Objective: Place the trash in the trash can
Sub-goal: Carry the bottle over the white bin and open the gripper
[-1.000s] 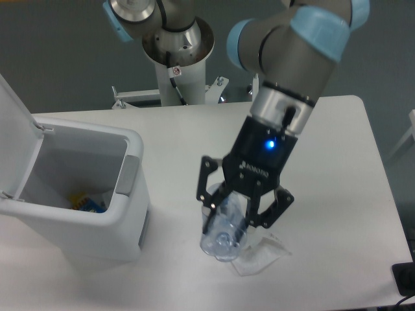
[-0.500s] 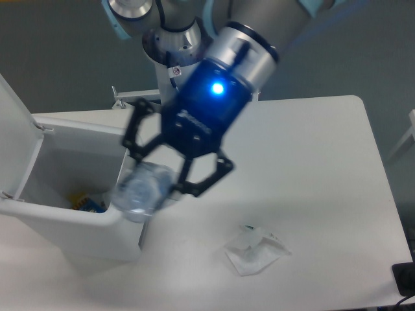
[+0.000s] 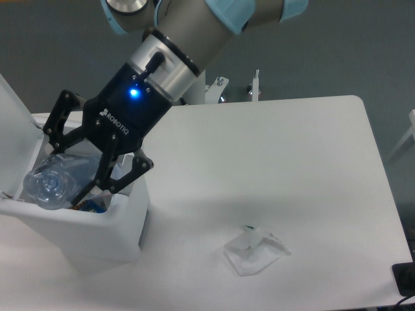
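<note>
**Inspector A:** Far left: the white trash can (image 3: 123, 223) stands on the white table (image 3: 311, 162) with its hinged lid (image 3: 11, 123) raised. The lid is cut off by the frame edge, and the can's lower left wall runs out of view too.

**Inspector B:** Contents?

**Inspector A:** Mostly hidden. 1 small blue and yellow item (image 3: 96, 206) shows beside the inner right wall; what it is cannot be made out.

**Inspector B:** The bottle?

**Inspector A:** The clear blue-tinted plastic bottle (image 3: 55, 181) lies tilted over the can's opening, round end toward the camera. The gripper (image 3: 81, 172) is clenched on it, black fingers (image 3: 126, 176) on both sides. The far end is hidden behind the fingers.

**Inspector B:** The arm?

**Inspector A:** The wrist carries 1 lit blue indicator; upper joints are cropped at the top edge.

**Inspector B:** Further right?

**Inspector A:** The see-through plastic bag (image 3: 254, 251) with white edging lies flat on the table, well apart from the can. A dark object (image 3: 405, 278) at the lower right corner is cut off, unidentifiable.
</note>
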Motion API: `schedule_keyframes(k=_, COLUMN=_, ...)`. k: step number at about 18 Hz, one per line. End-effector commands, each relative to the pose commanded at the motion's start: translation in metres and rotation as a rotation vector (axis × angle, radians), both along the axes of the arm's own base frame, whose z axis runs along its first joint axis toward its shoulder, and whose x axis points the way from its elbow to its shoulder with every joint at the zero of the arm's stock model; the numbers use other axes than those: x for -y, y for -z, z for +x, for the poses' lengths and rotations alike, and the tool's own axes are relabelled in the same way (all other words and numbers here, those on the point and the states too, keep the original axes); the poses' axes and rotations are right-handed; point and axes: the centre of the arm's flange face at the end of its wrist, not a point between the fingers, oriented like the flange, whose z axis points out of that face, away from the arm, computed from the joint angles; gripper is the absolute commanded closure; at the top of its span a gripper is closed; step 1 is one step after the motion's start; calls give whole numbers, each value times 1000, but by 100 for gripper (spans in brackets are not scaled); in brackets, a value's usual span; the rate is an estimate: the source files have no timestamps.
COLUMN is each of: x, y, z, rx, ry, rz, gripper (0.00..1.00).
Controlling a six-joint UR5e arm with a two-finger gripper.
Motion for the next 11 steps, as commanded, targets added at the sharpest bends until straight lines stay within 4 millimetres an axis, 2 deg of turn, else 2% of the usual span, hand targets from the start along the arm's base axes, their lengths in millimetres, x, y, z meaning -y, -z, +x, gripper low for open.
schedule_keyframes(k=1, x=0, y=5, z=1, rx=6, ry=1, rz=-9, gripper=21)
schedule_keyframes(k=3, x=0, y=16, z=0, rx=16, ry=-2, rz=-23, gripper=18)
schedule_keyframes(k=8, x=0, y=17, z=-3, rx=17, ry=-5, rz=-24, gripper=12)
schedule_keyframes(k=10, x=7, y=19, z=-20, rx=20, ry=-33, rz=-26, gripper=9)
schedule_keyframes(k=11, x=15, y=22, z=-39, rx=22, ry=-66, rz=-33, gripper=6)
